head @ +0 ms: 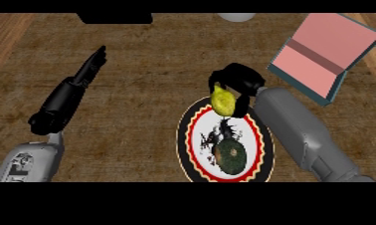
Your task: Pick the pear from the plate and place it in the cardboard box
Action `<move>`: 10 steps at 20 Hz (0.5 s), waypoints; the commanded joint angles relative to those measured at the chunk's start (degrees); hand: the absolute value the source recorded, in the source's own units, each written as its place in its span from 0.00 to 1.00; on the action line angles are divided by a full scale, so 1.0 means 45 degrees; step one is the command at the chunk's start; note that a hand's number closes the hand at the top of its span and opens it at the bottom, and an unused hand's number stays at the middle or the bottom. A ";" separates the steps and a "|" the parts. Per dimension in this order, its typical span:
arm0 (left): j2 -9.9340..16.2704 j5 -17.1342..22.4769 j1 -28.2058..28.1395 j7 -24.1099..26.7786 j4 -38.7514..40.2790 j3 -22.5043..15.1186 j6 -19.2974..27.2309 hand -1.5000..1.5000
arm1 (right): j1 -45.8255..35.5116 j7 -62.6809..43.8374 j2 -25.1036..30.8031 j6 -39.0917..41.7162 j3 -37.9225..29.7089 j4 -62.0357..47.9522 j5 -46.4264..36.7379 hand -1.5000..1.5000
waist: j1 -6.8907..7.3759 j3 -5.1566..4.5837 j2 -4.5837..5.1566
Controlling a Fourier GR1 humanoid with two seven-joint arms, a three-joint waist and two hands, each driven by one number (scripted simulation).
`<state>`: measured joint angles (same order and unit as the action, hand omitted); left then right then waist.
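Already the right hand is curling its fingers round the yellow pear above the far rim of the plate, the fruit's long axis running toward the robot. Up and to the right the cardboard box is lying open on the worktop, nearer this arm. Meanwhile the left hand is resting straight-fingered; the pear's far end is hiding behind the right hand's fingers.

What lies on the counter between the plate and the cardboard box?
In the head view, no object lies between the plate and the cardboard box; only the right forearm crosses that stretch above bare counter.
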<state>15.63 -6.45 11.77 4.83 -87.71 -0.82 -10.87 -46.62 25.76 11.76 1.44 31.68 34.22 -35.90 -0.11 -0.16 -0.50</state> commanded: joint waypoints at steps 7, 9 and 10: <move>0.0254 0.0299 0.0082 0.0144 0.0293 0.0636 -0.0207 0.50 | -0.1114 -0.4877 -0.0097 -0.2234 0.0133 0.3722 -0.2147 1.00 | -0.0292 0.0020 -0.0046; 0.0211 -0.0009 -0.0519 0.0435 -0.0029 0.0378 -0.0154 0.50 | -0.1081 -0.5848 0.0129 -0.1669 -0.0007 0.5357 -0.2188 1.00 | -0.0327 0.0020 -0.0089; 0.0286 0.0377 0.0553 -0.0969 -0.0249 0.0582 -0.0315 0.50 | -0.1006 -0.6338 0.0203 -0.1156 -0.0213 0.6094 -0.2018 1.00 | -0.0364 0.0030 -0.0077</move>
<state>16.44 -5.59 11.95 3.86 -88.03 0.93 -11.76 -50.40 3.41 10.69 -6.47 31.84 51.68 -44.17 -1.24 -0.06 -0.75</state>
